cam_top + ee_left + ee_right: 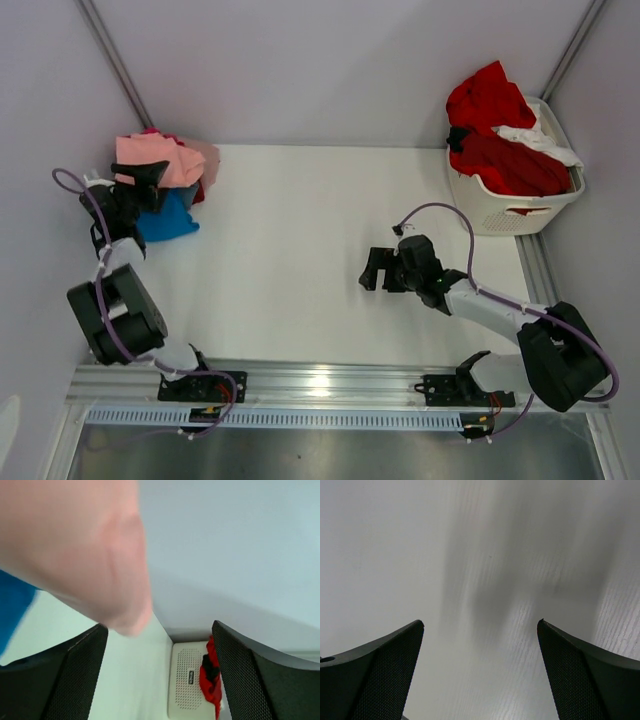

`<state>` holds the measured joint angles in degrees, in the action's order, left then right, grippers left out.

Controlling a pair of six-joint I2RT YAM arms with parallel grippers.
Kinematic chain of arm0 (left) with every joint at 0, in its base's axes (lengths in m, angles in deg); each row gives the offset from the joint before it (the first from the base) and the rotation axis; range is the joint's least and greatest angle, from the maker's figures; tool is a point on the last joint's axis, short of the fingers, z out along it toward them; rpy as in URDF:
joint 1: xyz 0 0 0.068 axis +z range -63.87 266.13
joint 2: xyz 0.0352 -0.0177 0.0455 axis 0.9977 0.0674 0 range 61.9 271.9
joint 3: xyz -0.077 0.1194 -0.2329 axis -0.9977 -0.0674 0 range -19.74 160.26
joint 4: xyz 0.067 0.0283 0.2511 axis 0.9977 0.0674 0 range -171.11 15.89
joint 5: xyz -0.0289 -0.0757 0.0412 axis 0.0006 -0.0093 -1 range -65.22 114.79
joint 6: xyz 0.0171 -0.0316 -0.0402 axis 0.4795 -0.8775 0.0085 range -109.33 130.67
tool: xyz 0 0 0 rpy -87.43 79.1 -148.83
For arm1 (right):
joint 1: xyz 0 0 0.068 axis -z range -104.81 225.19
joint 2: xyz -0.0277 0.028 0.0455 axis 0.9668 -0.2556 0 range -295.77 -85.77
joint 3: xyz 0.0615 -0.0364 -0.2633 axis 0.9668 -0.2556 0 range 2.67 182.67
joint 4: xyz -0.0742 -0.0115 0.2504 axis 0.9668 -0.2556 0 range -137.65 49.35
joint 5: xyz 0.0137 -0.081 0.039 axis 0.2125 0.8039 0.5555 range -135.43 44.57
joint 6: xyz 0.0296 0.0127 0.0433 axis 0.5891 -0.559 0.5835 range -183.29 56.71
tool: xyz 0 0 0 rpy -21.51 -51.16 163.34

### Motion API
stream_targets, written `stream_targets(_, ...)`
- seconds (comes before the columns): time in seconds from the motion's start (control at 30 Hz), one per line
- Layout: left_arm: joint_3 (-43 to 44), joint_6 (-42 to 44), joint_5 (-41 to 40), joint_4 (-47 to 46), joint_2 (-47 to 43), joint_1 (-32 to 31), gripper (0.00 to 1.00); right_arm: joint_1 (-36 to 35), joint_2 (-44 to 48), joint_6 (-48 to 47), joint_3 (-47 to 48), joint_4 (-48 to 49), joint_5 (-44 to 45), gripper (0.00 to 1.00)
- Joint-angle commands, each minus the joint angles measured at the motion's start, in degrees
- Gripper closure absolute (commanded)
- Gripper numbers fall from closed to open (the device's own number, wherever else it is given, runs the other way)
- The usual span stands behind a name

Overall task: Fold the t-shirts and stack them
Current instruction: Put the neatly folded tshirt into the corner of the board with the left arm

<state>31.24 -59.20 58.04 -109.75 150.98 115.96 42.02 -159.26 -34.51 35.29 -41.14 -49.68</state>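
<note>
Right gripper: over the bare table at mid-depth. Jaws are released and spread wide, with nothing between them.

Left gripper: at the table's left side, over the near edge of the t-shirt stack. Jaws are spread apart, and the wrist view shows no cloth between the fingers. Whether it touches the stack cannot be told.

Salmon-pink t-shirt: on top of the stack, plain and smooth. In the wrist view it is a blurred, rounded fold.

Bright blue t-shirt: under the salmon-pink one, protruding on the near side.

Laundry basket: far right corner, white and slatted. It holds crumpled red t-shirts, piled above its rim, with a white t-shirt lying across them.
</note>
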Motion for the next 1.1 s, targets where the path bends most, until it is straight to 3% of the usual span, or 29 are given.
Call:
stream_targets(0.0,4.6,15.3,-0.1,11.9,-11.3,-4.2,0.12,-0.3,-1.0,-0.7,3.9,1.7,2.7,0.01)
stream_targets(0.1,7.9,24.6,-6.4,24.7,-17.0,-8.1,0.09,-0.3,-2.5,-2.1,6.2,1.0,2.9,0.01)
stream_targets(0.23,7.9,23.9,-10.4,35.3,-20.9,-8.3,0.09,-0.3,-4.0,-2.5,9.5,0.7,2.5,0.01)
stream_targets(0.33,4.7,22.3,-10.7,35.9,-23.2,-8.8,0.09,-0.3,-4.0,-2.5,11.1,-1.5,2.2,0.01)
stream_targets(0.47,0.8,22.7,-3.9,25.5,-23.5,-13.6,0.1,-0.3,-2.8,-3.3,10.9,-2.1,3.5,0.01)
stream_targets(0.6,5.1,36.3,-5.3,27.2,-23.7,-23.0,0.09,-0.3,-1.7,-4.3,10.9,-3.4,6.9,0.01)
stream_targets(0.83,9.9,55.7,-25.3,34.5,-26.5,-41.7,0.09,-0.3,2.6,-7.1,11.3,-4.3,19.2,0.0)
stream_targets(0.97,7.3,62.6,-37.1,32.4,-28.8,-47.0,0.09,-0.4,6.2,-8.5,11.1,-4.6,29.7,0.01)
stream_targets(1.07,6.2,64.4,-40.3,32.1,-29.8,-49.2,0.09,-0.3,8.3,-9.1,11.1,-5.1,35.0,0.01)
